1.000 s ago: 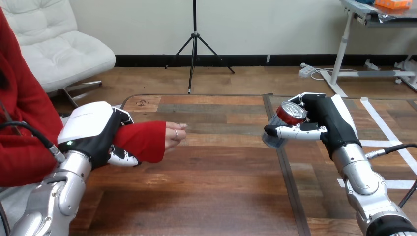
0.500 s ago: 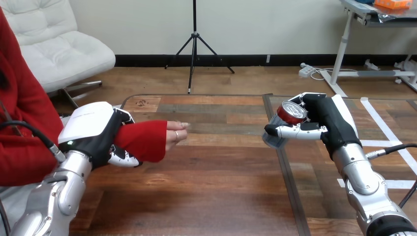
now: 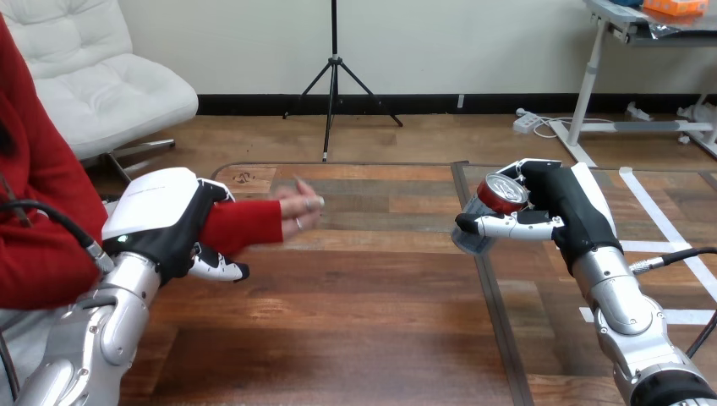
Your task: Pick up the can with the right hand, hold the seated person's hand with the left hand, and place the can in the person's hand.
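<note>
Can is up off the desk, tilted, right hand wrapped tight round it. Left hand curls round the person's wrist; the person's hand is well apart from the can.

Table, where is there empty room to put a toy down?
Bare wood lies between the person's hand and the can, and across the near part of the table. It is crowded around the left hand and the right hand.
</note>
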Controlling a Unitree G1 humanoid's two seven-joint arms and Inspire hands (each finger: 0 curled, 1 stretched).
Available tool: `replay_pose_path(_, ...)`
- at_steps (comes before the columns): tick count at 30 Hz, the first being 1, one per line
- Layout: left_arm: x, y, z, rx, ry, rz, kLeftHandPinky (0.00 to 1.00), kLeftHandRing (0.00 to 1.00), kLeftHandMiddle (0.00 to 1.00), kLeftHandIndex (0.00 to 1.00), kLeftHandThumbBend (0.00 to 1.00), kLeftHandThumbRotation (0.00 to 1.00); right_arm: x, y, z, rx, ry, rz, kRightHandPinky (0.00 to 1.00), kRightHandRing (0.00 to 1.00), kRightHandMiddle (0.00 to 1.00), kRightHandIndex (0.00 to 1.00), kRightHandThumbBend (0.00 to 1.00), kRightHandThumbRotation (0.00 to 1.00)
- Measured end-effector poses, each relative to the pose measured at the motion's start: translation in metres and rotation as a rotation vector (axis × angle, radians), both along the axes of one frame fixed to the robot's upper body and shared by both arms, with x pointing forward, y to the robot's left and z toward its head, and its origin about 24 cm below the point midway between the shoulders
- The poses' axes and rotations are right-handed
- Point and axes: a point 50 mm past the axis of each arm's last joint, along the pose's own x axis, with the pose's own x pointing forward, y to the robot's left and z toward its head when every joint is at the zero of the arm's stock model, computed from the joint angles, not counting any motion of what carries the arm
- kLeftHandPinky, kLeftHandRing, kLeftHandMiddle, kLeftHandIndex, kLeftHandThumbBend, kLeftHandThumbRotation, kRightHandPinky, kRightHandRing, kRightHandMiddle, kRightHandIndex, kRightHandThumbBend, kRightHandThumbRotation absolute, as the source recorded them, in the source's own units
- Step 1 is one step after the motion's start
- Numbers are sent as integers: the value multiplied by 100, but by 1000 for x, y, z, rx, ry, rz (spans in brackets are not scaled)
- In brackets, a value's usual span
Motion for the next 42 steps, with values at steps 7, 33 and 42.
replay_pose_path(7, 2, 0, 6, -1, -21, -1, 41, 50, 56, 58, 73, 0, 0, 0, 0, 0, 1, 1, 32, 37, 42, 44, 82, 0)
replay_pose_path(33, 3, 0, 8, 11, -27, 1, 41, 50, 56, 58, 72, 0, 0, 0, 0, 3, 4, 8, 32, 36, 41, 44, 83, 0)
replay_pose_path(42, 3, 0, 8, 11, -21, 0, 41, 49, 55, 57, 71, 0, 0, 0, 0, 2, 5, 9, 32, 37, 42, 44, 83, 0)
